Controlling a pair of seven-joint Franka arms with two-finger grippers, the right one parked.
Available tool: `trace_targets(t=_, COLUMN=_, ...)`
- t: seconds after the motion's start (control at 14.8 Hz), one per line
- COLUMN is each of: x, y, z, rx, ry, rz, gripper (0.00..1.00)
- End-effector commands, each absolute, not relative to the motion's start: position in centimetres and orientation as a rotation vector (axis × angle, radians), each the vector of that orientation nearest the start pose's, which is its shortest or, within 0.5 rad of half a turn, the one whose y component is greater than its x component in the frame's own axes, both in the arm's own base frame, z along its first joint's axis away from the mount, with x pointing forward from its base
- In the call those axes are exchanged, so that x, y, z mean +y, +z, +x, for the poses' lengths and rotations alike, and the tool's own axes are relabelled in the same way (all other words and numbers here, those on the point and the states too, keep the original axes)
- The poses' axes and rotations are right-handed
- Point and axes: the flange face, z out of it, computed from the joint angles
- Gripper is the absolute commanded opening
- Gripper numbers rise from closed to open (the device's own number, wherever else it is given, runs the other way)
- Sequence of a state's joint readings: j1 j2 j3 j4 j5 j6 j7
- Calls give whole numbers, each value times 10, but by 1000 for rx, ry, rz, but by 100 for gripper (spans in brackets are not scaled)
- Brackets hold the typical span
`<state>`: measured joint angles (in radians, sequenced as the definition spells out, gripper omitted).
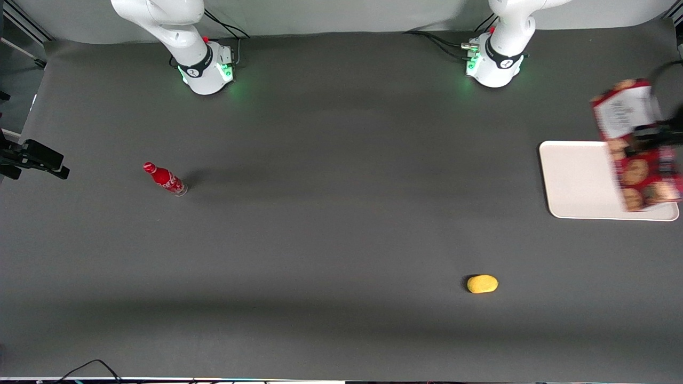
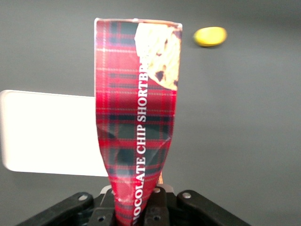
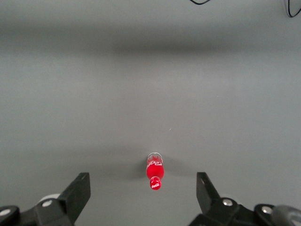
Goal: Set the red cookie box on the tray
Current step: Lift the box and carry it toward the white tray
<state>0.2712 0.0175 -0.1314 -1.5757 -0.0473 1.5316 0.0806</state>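
Observation:
My left gripper is shut on the red cookie box, a long tartan box with cookie pictures, and holds it in the air. The box hangs tilted over the edge of the off-white tray, which lies flat at the working arm's end of the table. In the left wrist view the box sticks out lengthwise from the gripper, creased where the fingers pinch it, with part of the tray beneath and beside it.
A small red bottle stands toward the parked arm's end and also shows in the right wrist view. A yellow oval object lies nearer the front camera than the tray. The same yellow object appears in the left wrist view.

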Motion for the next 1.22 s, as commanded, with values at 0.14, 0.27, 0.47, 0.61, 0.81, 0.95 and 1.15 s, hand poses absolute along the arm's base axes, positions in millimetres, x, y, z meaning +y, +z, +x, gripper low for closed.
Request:
trace_targets(t=0.14, x=231, y=580, z=529, rx=-57, ry=141, rz=-3196, gripper=0)
trace_targets(t=0.27, x=282, y=551, z=522, rx=-90, ry=151, rz=-3201, gripper=0)
trace_targets(t=0.47, x=341, y=504, z=509, rx=-54, ry=143, rz=-3186, gripper=0)
trace_targets(t=0.61, x=368, y=471, z=497, rx=15, ry=125, rz=-3169, gripper=0)
trace_targets(t=0.81, x=402, y=422, z=474, rx=164, ry=36, rz=-3132, gripper=0)
trace_targets(t=0.95, x=419, y=389, z=462, rx=222, ry=-6, rz=-3152, gripper=0)
trace_targets(t=1.15, x=441, y=345, z=457, rx=283, ry=-47, rz=-3161, gripper=0)
